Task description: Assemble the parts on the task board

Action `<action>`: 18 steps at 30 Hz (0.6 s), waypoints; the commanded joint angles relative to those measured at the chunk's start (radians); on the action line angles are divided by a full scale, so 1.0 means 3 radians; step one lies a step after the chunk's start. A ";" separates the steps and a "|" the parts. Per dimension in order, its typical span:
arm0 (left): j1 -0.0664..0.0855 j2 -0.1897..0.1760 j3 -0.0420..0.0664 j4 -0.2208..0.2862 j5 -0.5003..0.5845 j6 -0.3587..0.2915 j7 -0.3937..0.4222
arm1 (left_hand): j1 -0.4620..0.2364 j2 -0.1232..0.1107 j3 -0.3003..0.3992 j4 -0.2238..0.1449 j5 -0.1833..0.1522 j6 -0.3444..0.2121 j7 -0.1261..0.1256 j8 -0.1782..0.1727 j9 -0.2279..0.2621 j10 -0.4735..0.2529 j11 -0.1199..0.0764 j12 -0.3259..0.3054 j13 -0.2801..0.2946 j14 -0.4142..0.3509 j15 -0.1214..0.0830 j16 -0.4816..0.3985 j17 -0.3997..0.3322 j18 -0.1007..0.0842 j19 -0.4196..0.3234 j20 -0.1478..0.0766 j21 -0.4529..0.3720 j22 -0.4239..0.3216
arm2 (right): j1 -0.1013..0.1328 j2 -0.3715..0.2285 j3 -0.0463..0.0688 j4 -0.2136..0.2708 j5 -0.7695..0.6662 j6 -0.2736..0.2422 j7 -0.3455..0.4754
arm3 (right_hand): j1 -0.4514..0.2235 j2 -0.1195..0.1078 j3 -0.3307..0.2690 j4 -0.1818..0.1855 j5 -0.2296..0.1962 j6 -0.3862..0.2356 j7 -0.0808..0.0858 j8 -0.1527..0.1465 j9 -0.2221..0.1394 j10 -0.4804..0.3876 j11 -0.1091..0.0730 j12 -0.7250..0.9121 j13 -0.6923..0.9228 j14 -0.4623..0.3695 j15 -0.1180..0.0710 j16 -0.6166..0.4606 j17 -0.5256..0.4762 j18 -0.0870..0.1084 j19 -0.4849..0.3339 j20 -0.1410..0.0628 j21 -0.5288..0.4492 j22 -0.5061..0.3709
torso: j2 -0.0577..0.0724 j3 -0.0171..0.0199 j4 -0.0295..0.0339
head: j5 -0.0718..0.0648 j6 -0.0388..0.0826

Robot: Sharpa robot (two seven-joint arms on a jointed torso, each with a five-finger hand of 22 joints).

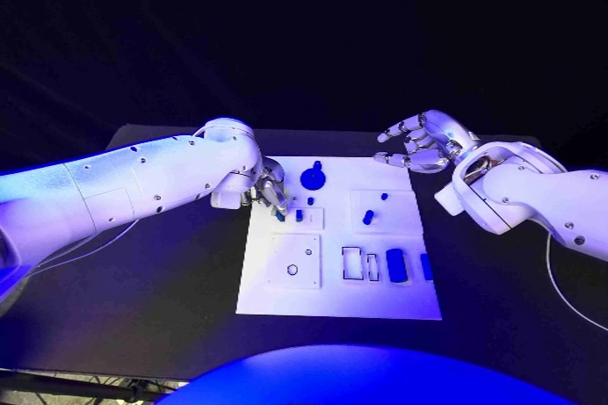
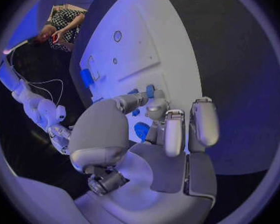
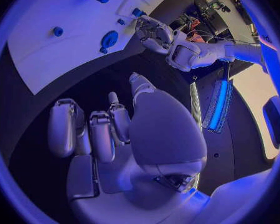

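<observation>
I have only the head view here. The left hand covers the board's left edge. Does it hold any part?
Observer: The left wrist view shows a small blue part on the task board, just under the fingers of the left hand. I cannot confirm a grip.
Operator: And the right hand, is something in its palm?
Observer: No. In the right wrist view the right hand holds nothing, fingers apart, above the black table.
</observation>
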 commanded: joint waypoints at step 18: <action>-0.0030 0.0015 -0.0029 -0.0026 0.0060 0.0121 -0.0038 | -0.0281 -0.0120 0.0092 -0.0163 -0.0037 0.0164 -0.0109 -0.0133 -0.0018 -0.0006 -0.0010 -0.0016 -0.0011 0.0283 -0.0035 -0.0028 0.0694 -0.0032 -0.0006 -0.0008 -0.0041 -0.0025 | -0.0002 -0.0005 0.0000 0.0005 -0.0034 0.0015 0.0028 | -0.0012 -0.0014 0.0011 0.0016 0.0001 0.0013 -0.0012 0.0018 -0.0007 -0.0016 -0.0005 -0.0007 0.0163 0.0267 -0.0019 -0.0023 0.0560 0.0062 -0.0007 -0.0023 -0.0024 0.0388 | 0.0001 -0.0001 0.0000 | -0.0005 0.0001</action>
